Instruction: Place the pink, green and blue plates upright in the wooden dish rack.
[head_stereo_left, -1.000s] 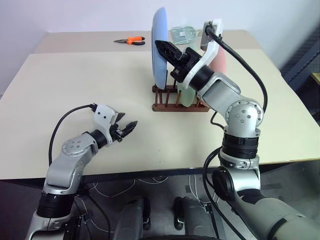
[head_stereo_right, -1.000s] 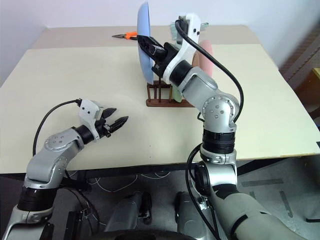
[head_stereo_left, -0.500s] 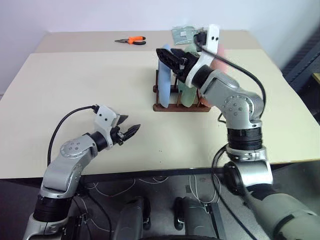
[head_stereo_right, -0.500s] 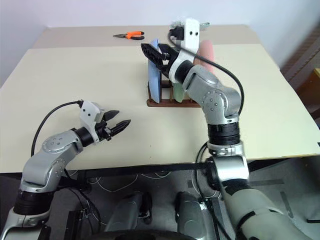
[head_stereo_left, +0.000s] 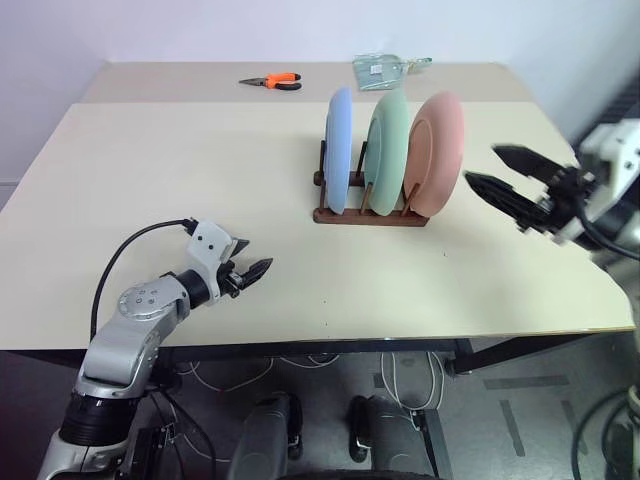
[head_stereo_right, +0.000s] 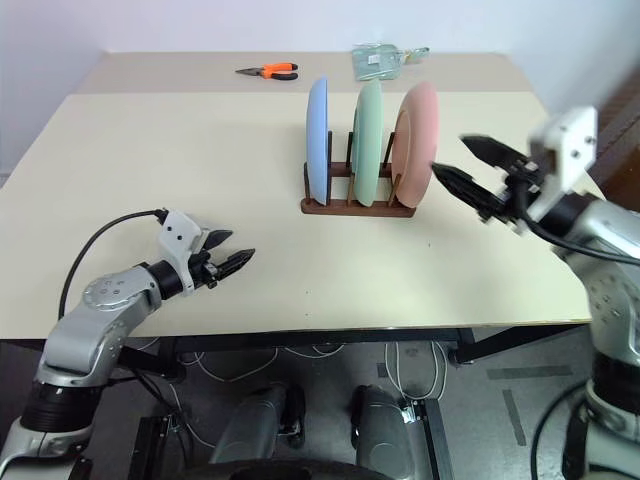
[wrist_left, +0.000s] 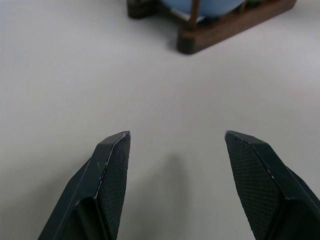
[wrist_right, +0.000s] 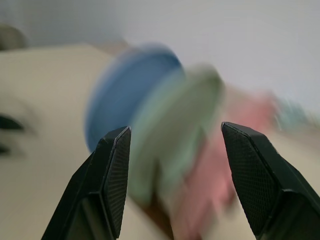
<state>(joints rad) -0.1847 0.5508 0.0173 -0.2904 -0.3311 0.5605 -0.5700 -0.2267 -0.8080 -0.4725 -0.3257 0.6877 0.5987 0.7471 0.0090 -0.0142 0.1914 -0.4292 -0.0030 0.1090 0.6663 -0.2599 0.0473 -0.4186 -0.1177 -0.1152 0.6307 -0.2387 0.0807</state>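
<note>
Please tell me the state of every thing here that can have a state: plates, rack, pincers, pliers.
Blue plate: upright in the rack, leftmost.
Green plate: upright, middle.
Pink plate: upright, rightmost.
Wooden dish rack: holds all three plates.
Left pincer: open, empty, low over the table.
Right pincer: open, empty, right of the rack.
Orange pliers: lying flat at the far edge.

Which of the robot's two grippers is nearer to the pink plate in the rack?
The right. The right gripper hangs open just off to the robot's right of the pink plate, apart from it. The left gripper, also open, sits low over the table, well off to the left.
</note>
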